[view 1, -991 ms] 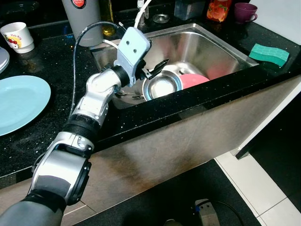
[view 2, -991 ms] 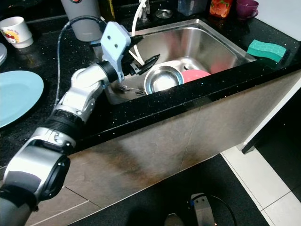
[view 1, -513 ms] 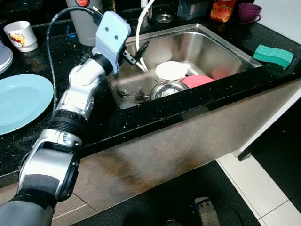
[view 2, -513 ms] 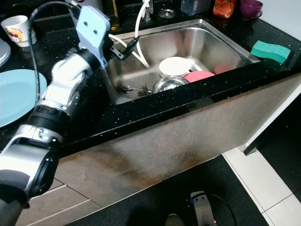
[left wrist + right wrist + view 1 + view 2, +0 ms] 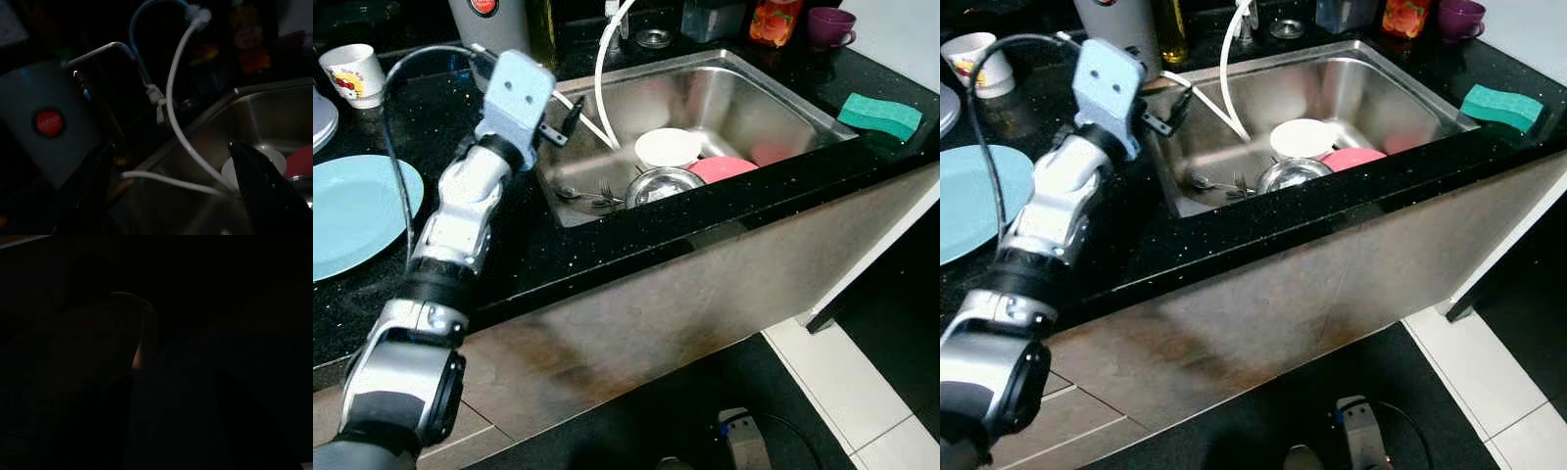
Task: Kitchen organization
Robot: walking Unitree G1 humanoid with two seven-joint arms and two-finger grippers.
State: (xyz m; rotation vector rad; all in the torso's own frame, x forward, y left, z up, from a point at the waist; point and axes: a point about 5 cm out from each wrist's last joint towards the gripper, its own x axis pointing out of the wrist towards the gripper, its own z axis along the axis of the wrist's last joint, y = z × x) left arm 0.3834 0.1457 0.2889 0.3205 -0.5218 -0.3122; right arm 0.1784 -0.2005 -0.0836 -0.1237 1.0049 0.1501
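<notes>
Your left gripper [image 5: 563,119] hangs over the left rim of the steel sink [image 5: 773,93], fingers spread wide and holding nothing. The dishes, which seem to be what the task wants sorted, sit on the sink floor: a white bowl [image 5: 668,147] toward the back, a steel bowl [image 5: 664,182] in front of it, a pink plate [image 5: 722,167] just beside both, and some cutlery [image 5: 590,196] lying loose at the left end.

To do this step well, choose one dish before you go down. The white bowl looks the easiest, since nothing rests on it. Come in from above, clear of the two white hoses [image 5: 601,83] that cross the basin, one looping down from the tap and one running along the left wall, as either could snag a finger. A light blue plate [image 5: 352,211] lies on the black counter to your left and looks a likely place to set things near.

The head views show the full layout, including a green sponge [image 5: 874,115] on the far right counter. The left wrist view is dim but shows a finger [image 5: 266,188] close to the hoses, and a grey container with a red button [image 5: 48,122] beside the sink. The right wrist view is almost black, so I cannot tell how your right gripper stands.
</notes>
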